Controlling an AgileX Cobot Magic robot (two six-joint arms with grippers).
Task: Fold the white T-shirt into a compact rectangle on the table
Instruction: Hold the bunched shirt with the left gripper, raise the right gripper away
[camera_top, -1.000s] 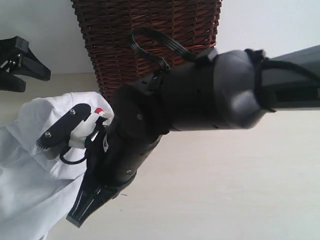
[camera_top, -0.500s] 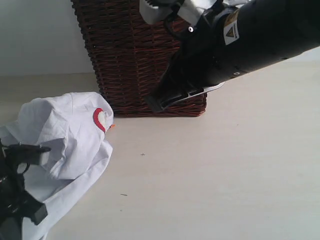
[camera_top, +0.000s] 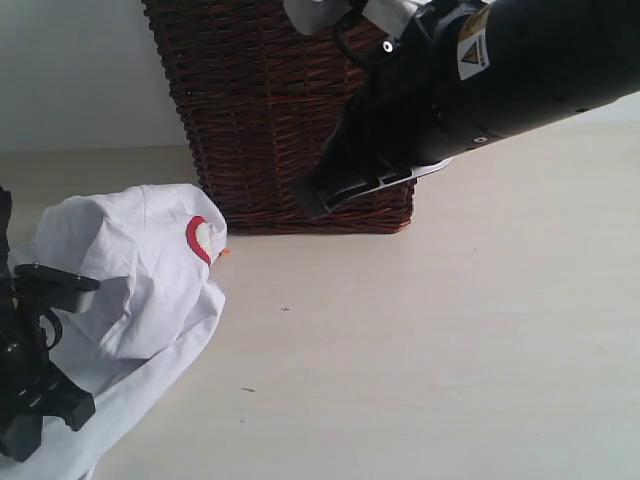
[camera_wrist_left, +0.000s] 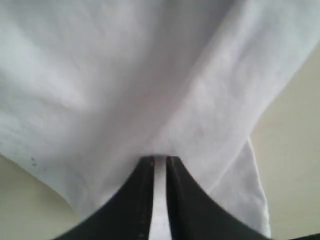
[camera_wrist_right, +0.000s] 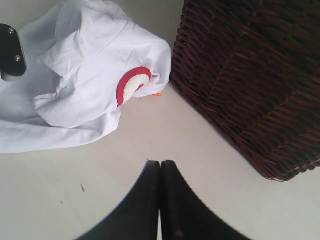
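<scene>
Left gripper (camera_wrist_left: 160, 159) jaws are slightly open over the crumpled white T-shirt (camera_top: 130, 270), lettering (camera_top: 203, 238) mostly hidden. Right gripper (camera_wrist_right: 160, 164) jaws meet, empty.

Household-style table (camera_top: 450, 350) with wicker basket (camera_top: 270, 110)

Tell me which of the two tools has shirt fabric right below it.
The left tool: cloth of the white T-shirt shows between its nearly closed tips. The right tool is shut on nothing, above the table.
</scene>
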